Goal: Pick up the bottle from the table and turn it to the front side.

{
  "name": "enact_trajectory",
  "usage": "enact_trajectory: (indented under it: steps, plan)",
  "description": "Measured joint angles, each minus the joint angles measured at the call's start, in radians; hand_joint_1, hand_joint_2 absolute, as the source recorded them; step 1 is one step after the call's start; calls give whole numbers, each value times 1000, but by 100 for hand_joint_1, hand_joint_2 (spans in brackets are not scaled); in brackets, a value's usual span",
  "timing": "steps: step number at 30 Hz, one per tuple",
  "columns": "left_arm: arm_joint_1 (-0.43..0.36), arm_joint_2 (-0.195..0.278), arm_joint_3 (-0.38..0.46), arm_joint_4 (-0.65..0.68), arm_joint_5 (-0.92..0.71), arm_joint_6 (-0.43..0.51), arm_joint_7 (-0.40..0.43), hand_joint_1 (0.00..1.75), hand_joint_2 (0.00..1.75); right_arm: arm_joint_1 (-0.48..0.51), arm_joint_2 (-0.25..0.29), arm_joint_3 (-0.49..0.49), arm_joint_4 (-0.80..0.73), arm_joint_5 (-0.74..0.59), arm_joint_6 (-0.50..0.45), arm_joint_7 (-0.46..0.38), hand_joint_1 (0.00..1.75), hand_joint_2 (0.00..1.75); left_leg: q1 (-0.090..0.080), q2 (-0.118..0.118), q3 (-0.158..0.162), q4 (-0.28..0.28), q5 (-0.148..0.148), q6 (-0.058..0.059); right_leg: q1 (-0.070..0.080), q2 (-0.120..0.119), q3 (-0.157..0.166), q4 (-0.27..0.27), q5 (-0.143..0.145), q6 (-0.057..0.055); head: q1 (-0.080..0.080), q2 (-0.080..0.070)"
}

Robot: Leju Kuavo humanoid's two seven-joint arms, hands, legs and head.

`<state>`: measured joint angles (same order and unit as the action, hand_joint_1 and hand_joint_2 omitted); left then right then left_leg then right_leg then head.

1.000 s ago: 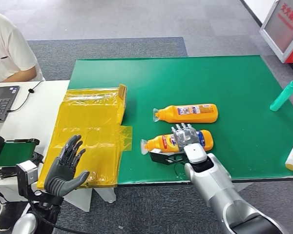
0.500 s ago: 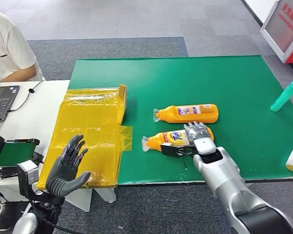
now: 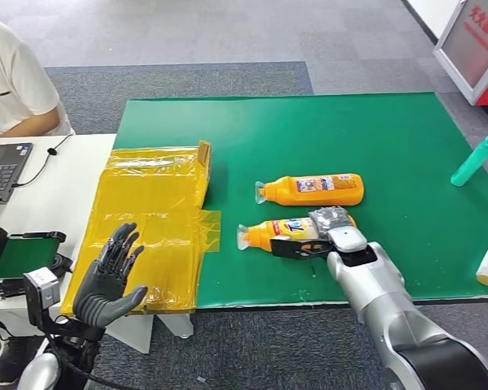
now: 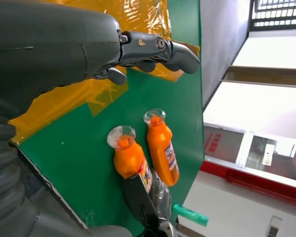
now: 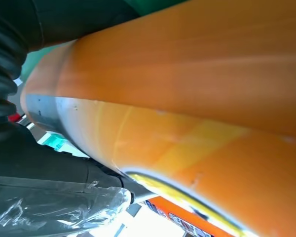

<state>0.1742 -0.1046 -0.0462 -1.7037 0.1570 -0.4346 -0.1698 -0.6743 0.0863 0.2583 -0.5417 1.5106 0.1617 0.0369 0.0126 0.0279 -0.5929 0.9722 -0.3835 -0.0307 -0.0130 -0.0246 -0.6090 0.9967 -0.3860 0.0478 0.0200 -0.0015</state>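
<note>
A robot's right hand is wrapped around the base end of an orange bottle lying on its side near the front edge of a green desk; the fingers curl over the bottle's body and the dark thumb runs under it, so the hand has hold of it, though whether the bottle has left the surface cannot be told; its clear cap points toward a sheet of yellow film spread at the desk's left side; a second orange bottle lies just behind, parallel and close but apart; the left hand hovers low over the near part of the yellow film, fingers spread, holding nothing; a green tube lies far off to the right; the grasp sits at one end, so the heavier neck side could sag or slip as the bottle turns; a wide swing might also knock the neighbouring bottle.
</note>
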Motion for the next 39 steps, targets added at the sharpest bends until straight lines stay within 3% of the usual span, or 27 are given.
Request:
enact_trajectory:
  steps: [6, 11, 18, 24, 27, 32, 39]
  plan:
    - [9, 13, 1, 0, -1, -1, -28, 0, 175, 17, 6, -100, -13, -172, -17, -103, 175, 175, 0, 0, 0, 0, -1, -1, 0, 0, 0, 0, -1, 0, 0, 0]
    - [19, 25, 5, -1, 1, -10, -46, 0, 175, 84, 26, -201, -154, -509, 74, -229, 175, 175, 1, 1, 0, 0, -2, -3, 1, 0, 0, 0, -1, -2, 0, 0]
    - [35, 31, 11, -29, -2, -8, -47, 0, 175, 254, 76, -234, -441, -1003, 196, -220, 175, 175, 1, 0, -10, 0, 0, -2, 1, 0, -8, 1, -1, -1, 0, 0]
    - [36, 24, 17, -69, -11, 11, -33, 0, 175, 372, 112, -224, -673, -1263, 191, -199, 175, 175, 1, 0, -14, 0, -2, -2, 1, 0, -12, 1, -2, 0, 0, 0]
    - [35, 4, 18, -97, -43, 40, -13, 0, 175, 437, 123, -190, -795, -1261, 139, -225, 175, 175, 1, 0, -16, 0, -2, -2, 1, 0, -14, 1, -3, 0, 0, 0]
    - [20, -56, 31, -119, -93, 86, 33, 0, 175, 531, 134, -97, -956, -1080, -16, -266, 175, 175, 1, 0, -17, 0, -3, -2, 1, 0, -15, 1, -4, 0, 0, 0]
    - [4, -109, 28, -122, -106, 85, 38, 0, 175, 610, 138, 20, -1057, -965, -130, -283, 175, 175, 1, 0, -17, 0, -3, -3, 1, 0, -16, 1, -4, 0, 0, 0]
